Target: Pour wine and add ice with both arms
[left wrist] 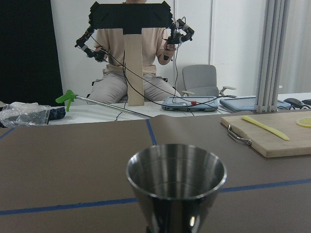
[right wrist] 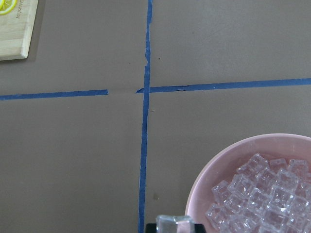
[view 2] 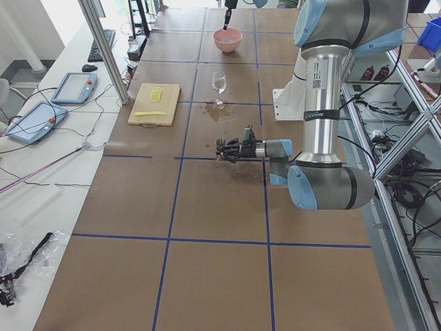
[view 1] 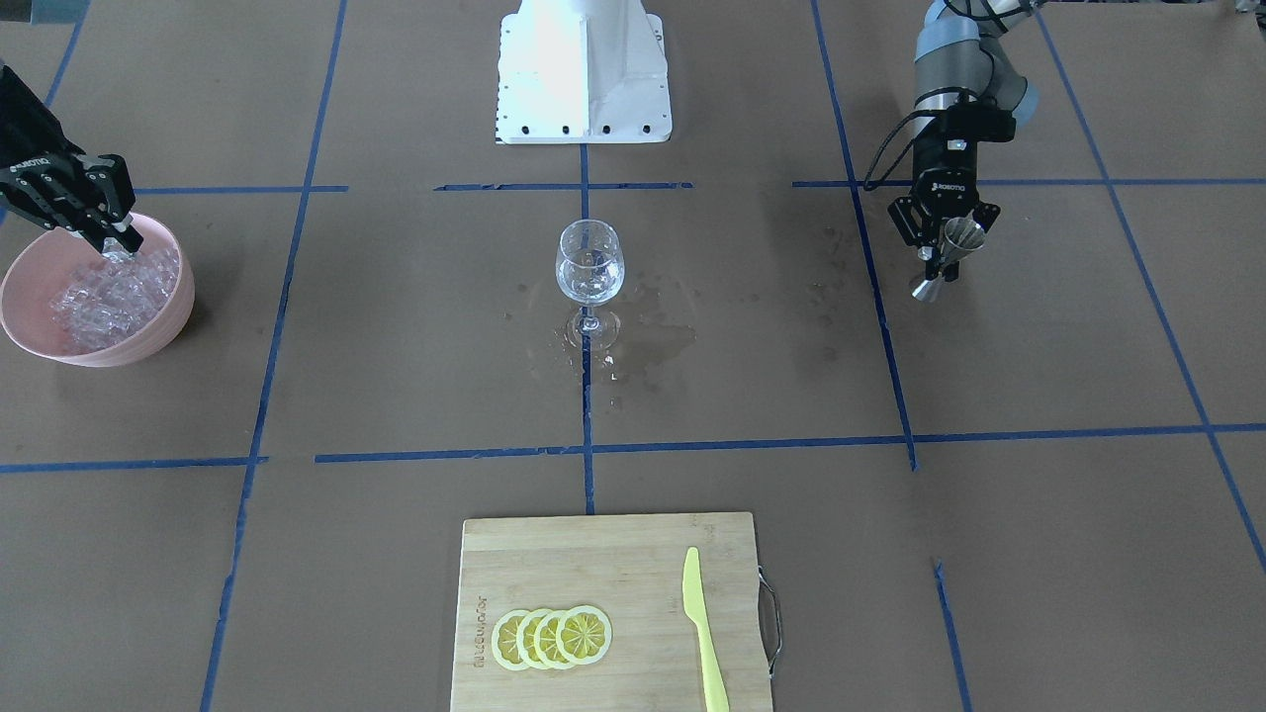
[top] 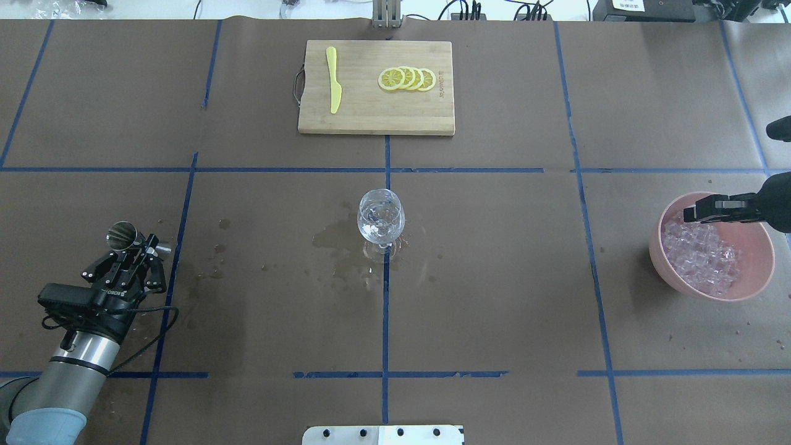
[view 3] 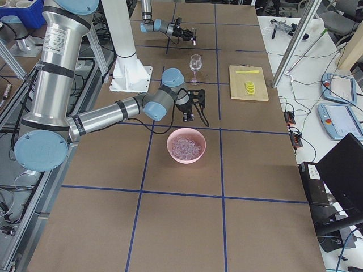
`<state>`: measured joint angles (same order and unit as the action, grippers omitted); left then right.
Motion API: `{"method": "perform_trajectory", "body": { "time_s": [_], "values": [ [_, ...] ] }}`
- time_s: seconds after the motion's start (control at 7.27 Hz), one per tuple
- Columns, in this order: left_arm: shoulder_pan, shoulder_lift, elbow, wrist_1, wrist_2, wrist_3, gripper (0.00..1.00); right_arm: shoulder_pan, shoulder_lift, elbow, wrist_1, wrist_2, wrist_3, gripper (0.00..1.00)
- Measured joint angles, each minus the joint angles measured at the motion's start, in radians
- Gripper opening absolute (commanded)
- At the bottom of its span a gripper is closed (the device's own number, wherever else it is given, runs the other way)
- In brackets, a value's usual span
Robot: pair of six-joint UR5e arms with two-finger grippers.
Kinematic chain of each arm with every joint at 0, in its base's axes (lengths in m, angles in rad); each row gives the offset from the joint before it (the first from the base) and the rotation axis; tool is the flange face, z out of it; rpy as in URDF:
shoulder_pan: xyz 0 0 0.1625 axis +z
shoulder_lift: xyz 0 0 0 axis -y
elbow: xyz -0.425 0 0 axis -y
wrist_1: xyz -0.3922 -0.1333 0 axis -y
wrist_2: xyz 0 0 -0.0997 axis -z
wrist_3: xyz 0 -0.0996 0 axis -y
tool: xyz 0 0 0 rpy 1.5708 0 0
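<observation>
The left gripper (view 1: 945, 260) is clamped on a tilted steel jigger (view 1: 963, 237) well apart from the wine glass (view 1: 589, 242) at the table's centre, while the right gripper (view 1: 117, 247) pinches 1 ice cube (right wrist: 174, 225) at the edge of the pink bowl (view 1: 168, 326) of ice (view 1: 109, 297).

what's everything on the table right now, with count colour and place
wine glass: 1, clear, table centre, on a wet patch
bowl: 1, pink, robot's right end of the table
ice: many cubes, clear, in the bowl
jigger: 1, silver, robot's left side
cutting board: 1, light wood, far side from the robot
lemon slices: 4, yellow, overlapping on the board
knife: 1, yellow-green, on the board
base block: 1, white, robot's edge
left claw: black, shut on the jigger
right claw: black, over the bowl's rim, shut on one ice cube
</observation>
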<state>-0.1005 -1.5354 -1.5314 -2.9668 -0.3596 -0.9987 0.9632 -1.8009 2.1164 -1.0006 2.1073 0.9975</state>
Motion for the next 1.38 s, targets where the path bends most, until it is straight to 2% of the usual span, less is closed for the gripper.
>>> {"method": "perform_trajectory", "body": {
  "time_s": [0.83,1.1,1.38],
  "values": [
    [0.001,-0.005,0.013,0.0,-0.021,0.029,0.0,0.0,0.001,0.003,0.0,-0.001,0.006,0.0],
    [-0.001,-0.002,0.013,0.0,-0.028,0.031,0.13,0.0,0.001,0.002,0.0,-0.001,0.006,0.0],
    [-0.002,0.002,0.013,-0.001,-0.044,0.031,0.21,0.0,0.0,0.002,0.0,-0.001,0.006,0.0]
  ]
}}
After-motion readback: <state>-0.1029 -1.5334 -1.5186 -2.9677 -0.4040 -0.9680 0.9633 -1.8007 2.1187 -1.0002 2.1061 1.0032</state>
